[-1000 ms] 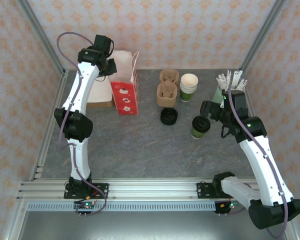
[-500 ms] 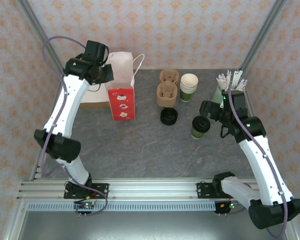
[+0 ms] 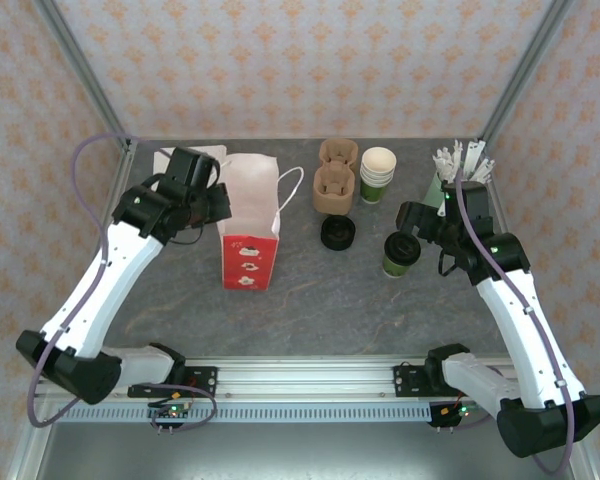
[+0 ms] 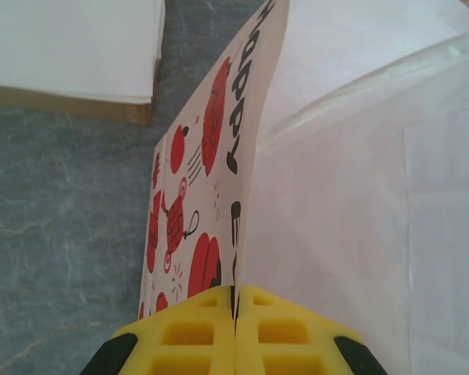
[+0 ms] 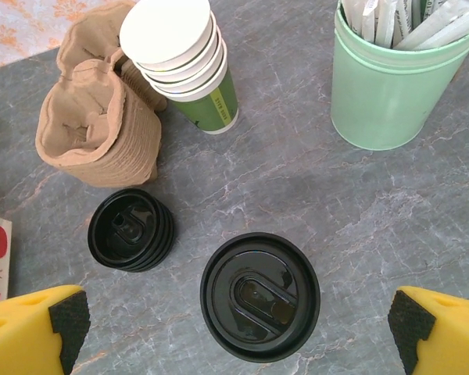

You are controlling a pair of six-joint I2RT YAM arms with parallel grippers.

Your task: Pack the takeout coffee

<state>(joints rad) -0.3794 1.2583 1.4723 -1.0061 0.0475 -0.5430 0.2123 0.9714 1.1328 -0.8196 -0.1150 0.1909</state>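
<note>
My left pincer (image 4: 234, 308) pinches the bag (image 3: 250, 235) wall; my right pincer (image 3: 411, 224) hangs spread above the coffee (image 5: 259, 294) near the worktop's (image 3: 310, 290) right edge. A tug could tear or tip the bag.

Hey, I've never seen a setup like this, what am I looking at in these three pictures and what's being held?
These are two robot arms bolted to a grey table, each ending in a two-finger gripper. The wide picture comes from a fixed camera above and behind them; the two close-ups come from a camera on each wrist. The left gripper is pinched shut on the wall of a red-and-white paper bag. The right gripper hangs open above the takeout coffee, a green cup with a black lid, holding nothing. Nearby stand spare black lids, brown cup carriers, a stack of lidless cups and a green pot of wrapped sticks.
</note>
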